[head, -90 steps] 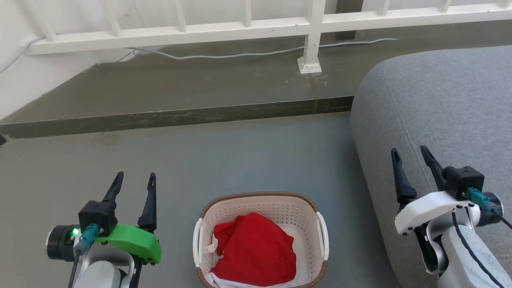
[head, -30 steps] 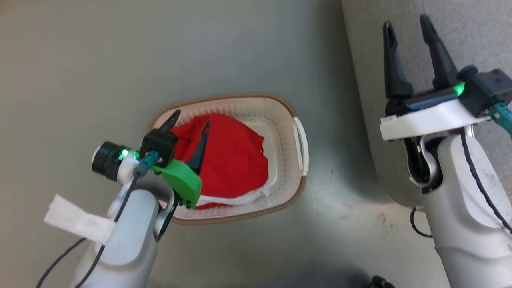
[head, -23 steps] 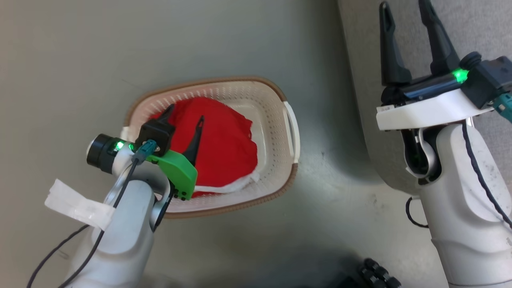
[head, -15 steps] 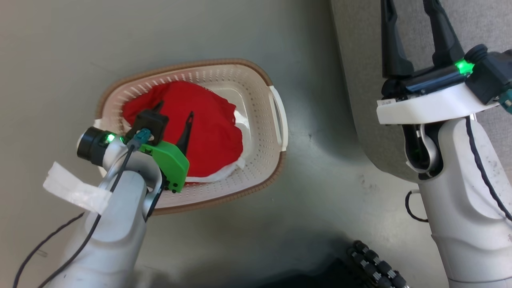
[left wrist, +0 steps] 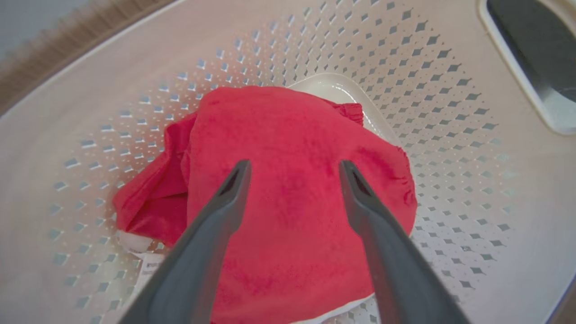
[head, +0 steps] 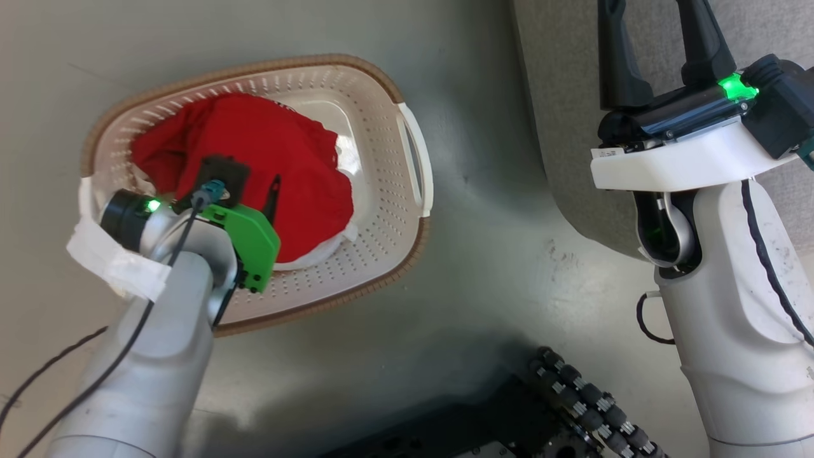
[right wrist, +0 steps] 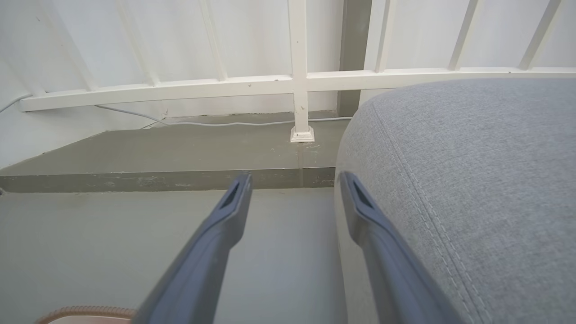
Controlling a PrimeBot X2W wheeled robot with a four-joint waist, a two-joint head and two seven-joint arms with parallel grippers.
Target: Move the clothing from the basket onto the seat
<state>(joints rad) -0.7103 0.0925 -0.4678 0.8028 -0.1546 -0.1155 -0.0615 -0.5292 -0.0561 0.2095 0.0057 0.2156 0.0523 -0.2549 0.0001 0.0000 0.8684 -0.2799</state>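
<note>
The clothing [left wrist: 292, 135] lies heaped inside the basket [head: 388, 210], at the upper left of the head view. You see a red garment on top, domed and creased, with white cloth showing along its lower edge. Whether that white is trim or a second piece underneath, you cannot tell from here.

Assessment of handling: the cloth looks soft, limp and light. It has no stiffness to lever against, so expect it to drape and trail when lifted. A hanging end could catch on the basket's rim, and a pinch on one thin layer may slip. Recommended hold: the crown of the heap at the centre of the left wrist view. Go deep enough there to gather several folds.

The left claw [left wrist: 294, 164] is inside the basket directly over that crown. Its two fingers are spread wide apart with nothing between them but the red cloth below. Contact between the tips and the fabric cannot be confirmed.

The right claw [right wrist: 294, 176] is at the upper right of the head view. Its fingers are likewise spread and empty, beside the rounded edge of the grey seat [right wrist: 472, 180]. The seat is bare where visible. Grey floor [head: 483, 165] separates it from the basket.
</note>
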